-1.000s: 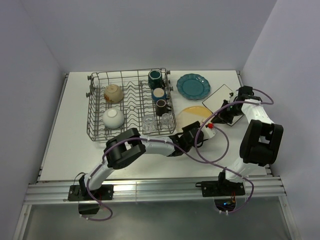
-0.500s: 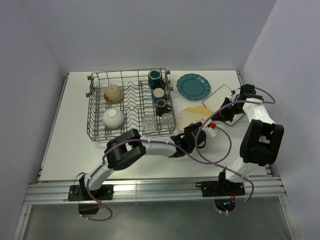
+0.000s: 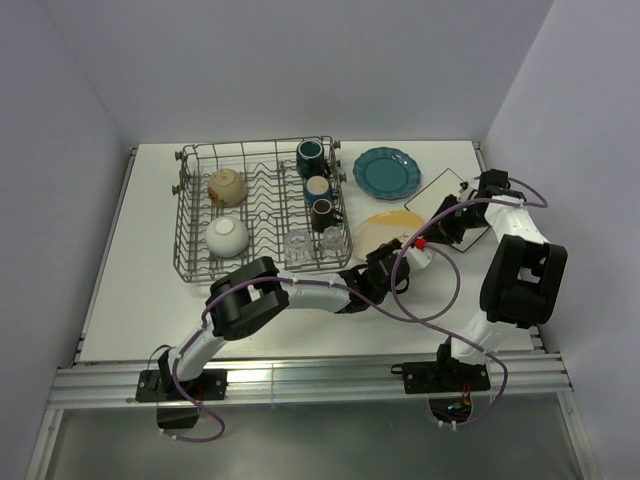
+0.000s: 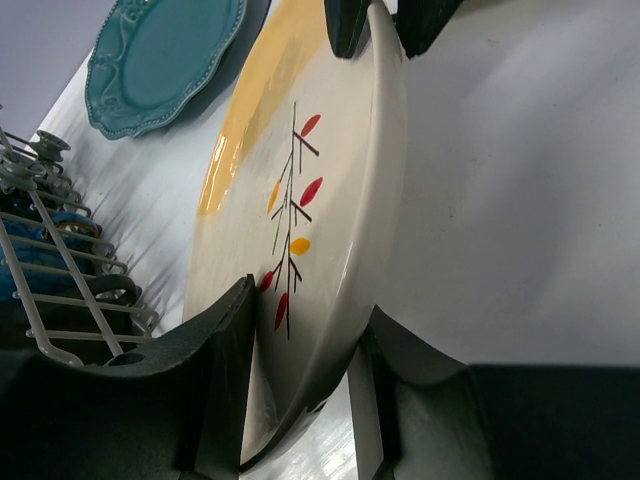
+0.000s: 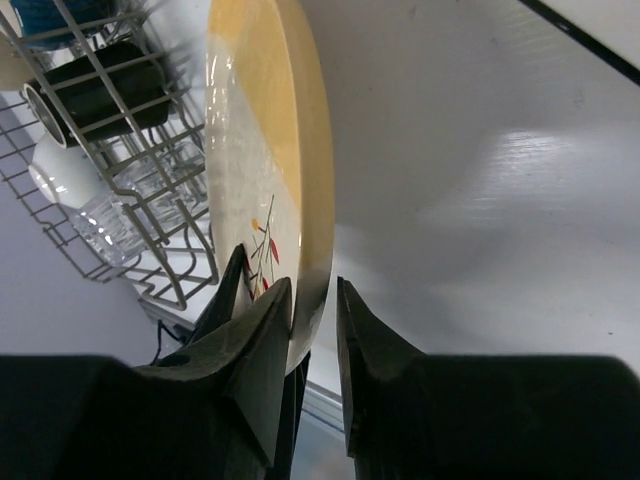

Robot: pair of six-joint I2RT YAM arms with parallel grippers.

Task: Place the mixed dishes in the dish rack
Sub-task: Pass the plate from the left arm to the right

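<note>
White tabletop (image 3: 150, 290) between pale walls, seen from above: a grey wire dish rack (image 3: 183, 225) is sitting at the back left. It is carrying a cream bowl (image 3: 227, 186), a white bowl (image 3: 227, 235), three dark mugs (image 3: 318, 188) in a row and two small clear glasses (image 3: 298, 243). A teal scalloped plate (image 3: 387, 172) and a white square plate (image 3: 437, 190) are lying flat to the right of the rack. A round yellow-cream plate with leaf sprig (image 3: 385, 232) is sitting just right of the rack's near corner. The left hand (image 3: 385, 270) is meeting its near edge and the right hand (image 3: 428, 244) its right edge.

Left wrist view: the yellow-cream plate is tilting up off the tabletop. The left hand is pinching the plate's lower rim, one finger on each face. Two dark fingers (image 4: 345, 25) of the right hand are straddling the far rim. The teal plate is lying beyond, with rack wires at the left.

Right wrist view: the right hand is bracketing the plate rim with its fingers slightly parted. One finger is touching the decorated face, and a thin gap is showing at the other. The rack, with a mug and a glass, is lying behind the plate.
</note>
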